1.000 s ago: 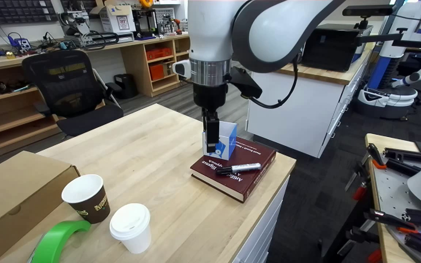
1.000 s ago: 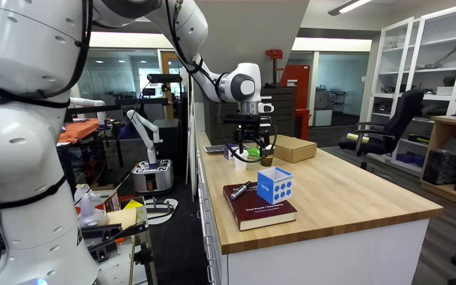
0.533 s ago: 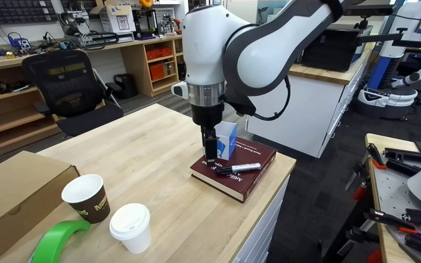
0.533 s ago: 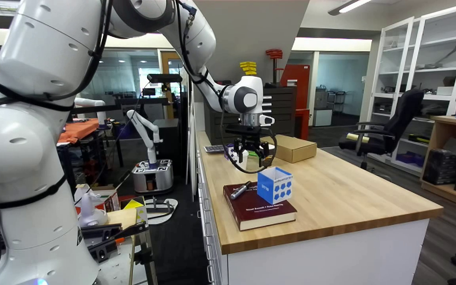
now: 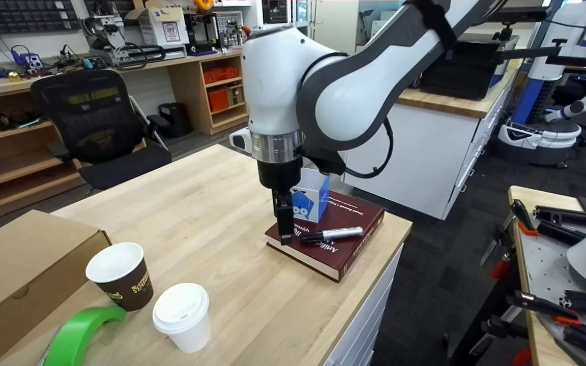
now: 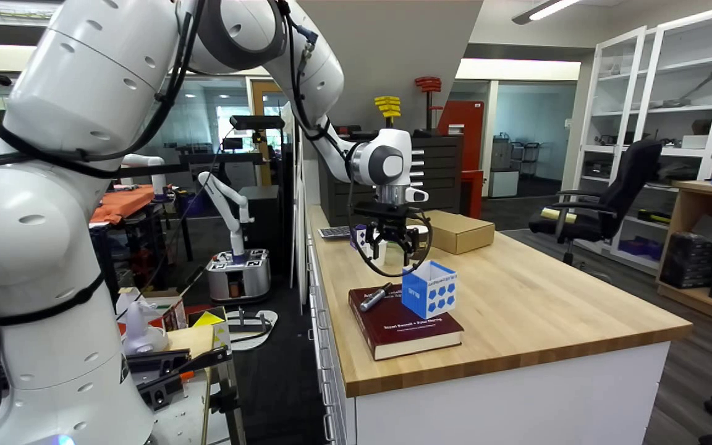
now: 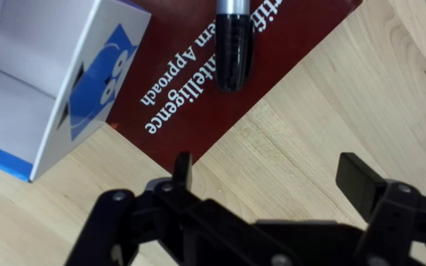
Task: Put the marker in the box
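Observation:
The marker, silver with a black cap, lies on a dark red book in both exterior views; the marker also shows in the wrist view, its cap end pointing down in the picture. The box, light blue and white with an open top, stands on the book beside the marker; its inside shows in the wrist view. My gripper is open and empty. It hangs fingers down above the book's corner and bare tabletop, apart from marker and box, in both exterior views.
A brown paper cup, a white lidded cup, a green curved object and a large cardboard box stand on the same table. The book lies near the table's edge.
My gripper has come down and moved slightly left in an exterior view, towards the book's corner. It stays open. The marker, box and book have not moved.

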